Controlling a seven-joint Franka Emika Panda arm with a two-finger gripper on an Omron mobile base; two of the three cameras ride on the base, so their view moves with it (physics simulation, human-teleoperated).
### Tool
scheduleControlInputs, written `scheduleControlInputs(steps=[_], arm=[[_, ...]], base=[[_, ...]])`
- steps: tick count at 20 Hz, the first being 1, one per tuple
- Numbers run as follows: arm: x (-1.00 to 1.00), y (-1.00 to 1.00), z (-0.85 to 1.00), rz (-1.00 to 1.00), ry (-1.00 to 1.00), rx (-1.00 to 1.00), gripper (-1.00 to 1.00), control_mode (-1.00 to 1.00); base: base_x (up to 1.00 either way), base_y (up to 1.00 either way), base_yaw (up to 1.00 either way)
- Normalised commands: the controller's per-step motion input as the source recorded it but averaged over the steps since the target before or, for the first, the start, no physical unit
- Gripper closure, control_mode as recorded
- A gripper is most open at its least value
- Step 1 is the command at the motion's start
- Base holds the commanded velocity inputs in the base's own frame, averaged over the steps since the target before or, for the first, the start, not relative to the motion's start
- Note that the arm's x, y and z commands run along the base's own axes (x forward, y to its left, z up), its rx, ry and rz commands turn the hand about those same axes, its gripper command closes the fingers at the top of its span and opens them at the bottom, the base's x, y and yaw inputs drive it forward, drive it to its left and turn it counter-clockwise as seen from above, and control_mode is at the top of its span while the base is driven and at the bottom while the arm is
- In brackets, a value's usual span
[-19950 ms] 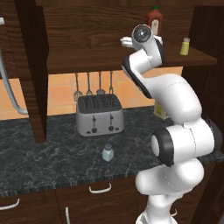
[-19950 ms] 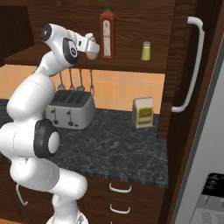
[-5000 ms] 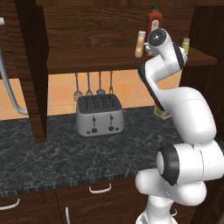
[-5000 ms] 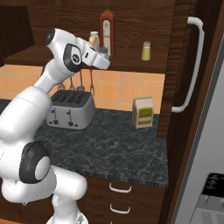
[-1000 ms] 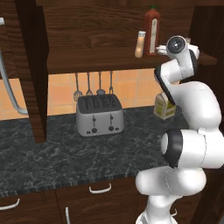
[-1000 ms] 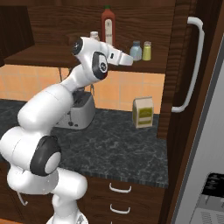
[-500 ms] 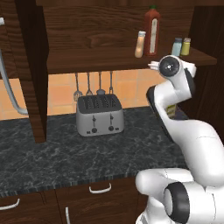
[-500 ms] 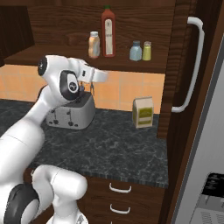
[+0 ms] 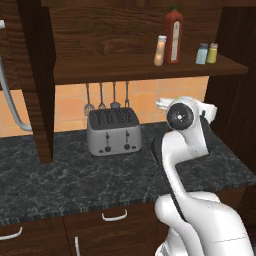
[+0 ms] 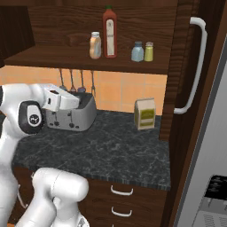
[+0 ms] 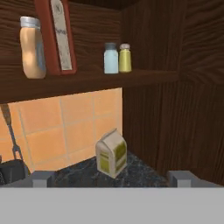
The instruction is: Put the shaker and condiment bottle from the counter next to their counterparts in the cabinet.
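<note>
The pale blue-grey shaker (image 9: 202,53) (image 10: 137,51) (image 11: 110,58) stands on the cabinet shelf (image 9: 125,70) (image 10: 66,62), touching or nearly touching the yellow-green shaker (image 9: 213,53) (image 10: 149,51) (image 11: 125,58). Further left, the orange-tan condiment bottle (image 9: 160,50) (image 10: 95,45) (image 11: 32,47) stands right beside the tall dark red bottle (image 9: 173,35) (image 10: 109,32) (image 11: 57,35). My gripper (image 10: 75,103) (image 11: 111,179) hangs below shelf height over the black counter (image 9: 75,175) (image 10: 111,146). It is open and holds nothing.
A silver toaster (image 9: 113,131) (image 10: 73,115) sits at the back of the counter under hanging utensils (image 9: 107,97). A small tan carton (image 10: 145,113) (image 11: 111,157) stands by the right cabinet wall. A wooden cabinet door with a white handle (image 10: 195,66) is at the right.
The gripper let go of the pale blue-grey shaker beside the yellow-green one, then drew back and dropped from shelf height to below the shelf.
</note>
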Motion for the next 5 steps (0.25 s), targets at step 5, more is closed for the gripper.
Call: scheduleControlInputs(steps=[5], arm=[[-1.00, 0.78, -0.50, 0.00, 0.01, 0.00, -1.00, -1.00]], base=[[0.00, 0.00, 0.00]])
